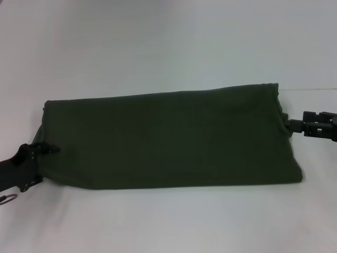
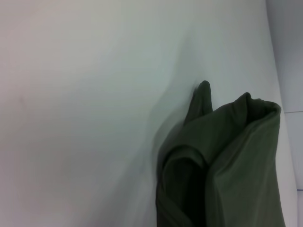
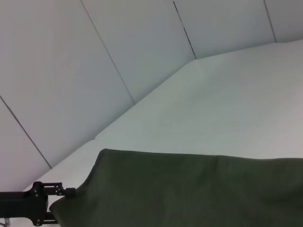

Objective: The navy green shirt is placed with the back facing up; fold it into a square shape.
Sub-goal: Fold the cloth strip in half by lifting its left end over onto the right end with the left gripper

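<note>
Head view: navy green shirt lies folded lengthwise on the white table; left end effector and right end effector each pinch an end.

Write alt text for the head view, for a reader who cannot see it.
A dark olive-green shirt, already folded into a long band, lies across a white table. The black left gripper meets its left end and the black right gripper its right end, where the cloth puckers.
</note>
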Available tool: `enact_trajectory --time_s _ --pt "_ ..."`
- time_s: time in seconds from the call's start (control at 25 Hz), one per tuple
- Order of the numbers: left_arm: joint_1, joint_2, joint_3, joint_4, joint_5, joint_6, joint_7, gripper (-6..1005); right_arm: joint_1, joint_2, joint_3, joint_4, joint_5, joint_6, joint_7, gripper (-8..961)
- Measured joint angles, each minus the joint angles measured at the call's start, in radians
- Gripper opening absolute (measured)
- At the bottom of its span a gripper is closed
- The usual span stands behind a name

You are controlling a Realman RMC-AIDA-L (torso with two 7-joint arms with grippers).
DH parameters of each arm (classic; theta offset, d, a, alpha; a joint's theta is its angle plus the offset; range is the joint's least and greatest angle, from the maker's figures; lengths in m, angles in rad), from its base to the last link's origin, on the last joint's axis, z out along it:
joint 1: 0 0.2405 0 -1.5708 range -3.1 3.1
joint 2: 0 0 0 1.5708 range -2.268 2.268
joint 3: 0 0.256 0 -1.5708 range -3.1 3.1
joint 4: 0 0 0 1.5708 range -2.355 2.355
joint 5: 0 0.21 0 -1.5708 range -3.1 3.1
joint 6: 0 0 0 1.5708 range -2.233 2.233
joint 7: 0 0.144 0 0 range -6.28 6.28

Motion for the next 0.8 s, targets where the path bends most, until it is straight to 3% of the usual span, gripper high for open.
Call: enact_trajectory --time_s 0.08,0.28,0.8 --pt "0.001 0.000 0.000 0.001 0.000 0.001 0.000 654 0.000 0.000 0.001 0.000 0.000 0.000 0.001 902" --pt "0.002 -0.002 0.000 0.002 -0.001 0.003 0.000 455 0.000 0.000 -0.001 -0.001 0.000 -0.001 0.002 902" --pt "0.003 -0.002 0.000 0.005 0.002 0.010 0.017 438 -0.001 -0.005 -0.008 -0.001 0.000 -0.026 -0.002 902"
